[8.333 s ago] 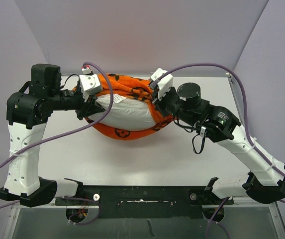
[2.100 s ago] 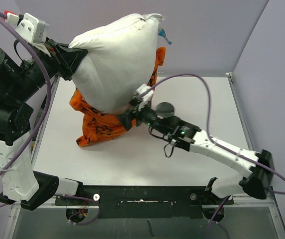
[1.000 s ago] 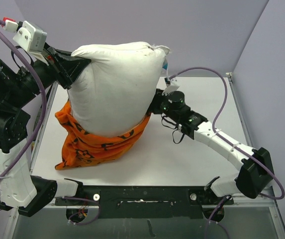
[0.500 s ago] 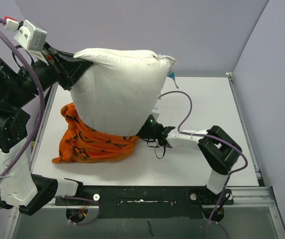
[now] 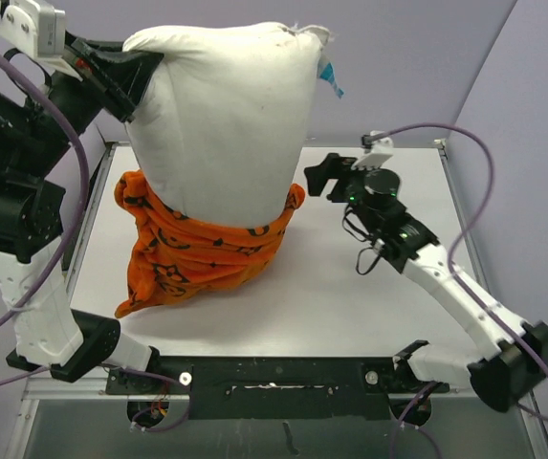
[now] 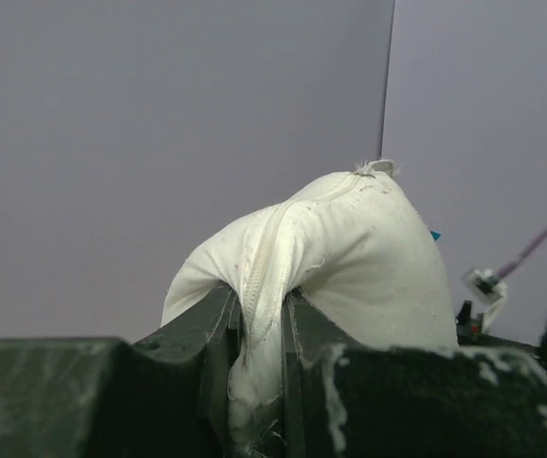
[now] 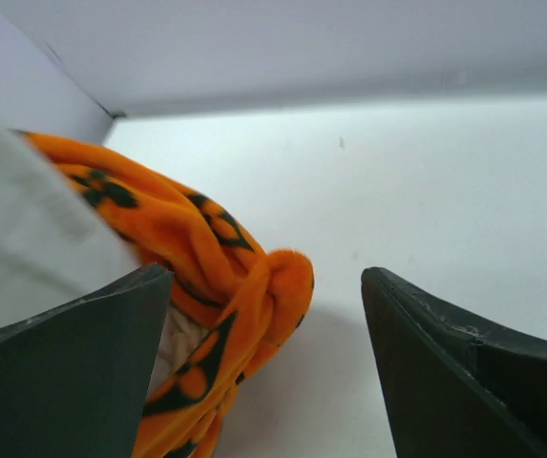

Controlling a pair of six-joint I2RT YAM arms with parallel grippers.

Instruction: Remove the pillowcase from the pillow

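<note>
The off-white pillow (image 5: 221, 115) hangs upright, high above the table, pinched at its top left corner seam (image 6: 263, 296) by my left gripper (image 5: 125, 76), which is shut on it. The orange pillowcase (image 5: 197, 249) is bunched around the pillow's lower end and sags to the table. My right gripper (image 5: 323, 178) stands open just right of the pillowcase's rolled edge (image 7: 273, 286), which lies ahead between its fingers without touching them. A small blue tag (image 5: 331, 78) sticks out at the pillow's top right.
The white table (image 5: 369, 287) is walled by lilac panels at the back and sides. A black rail (image 5: 274, 371) with the arm bases runs along the near edge. Purple cables loop over both arms.
My right gripper let go of the pillowcase, opened wide and drew back to the right. My left gripper lifted the pillow higher; more white pillow shows above the orange cover.
</note>
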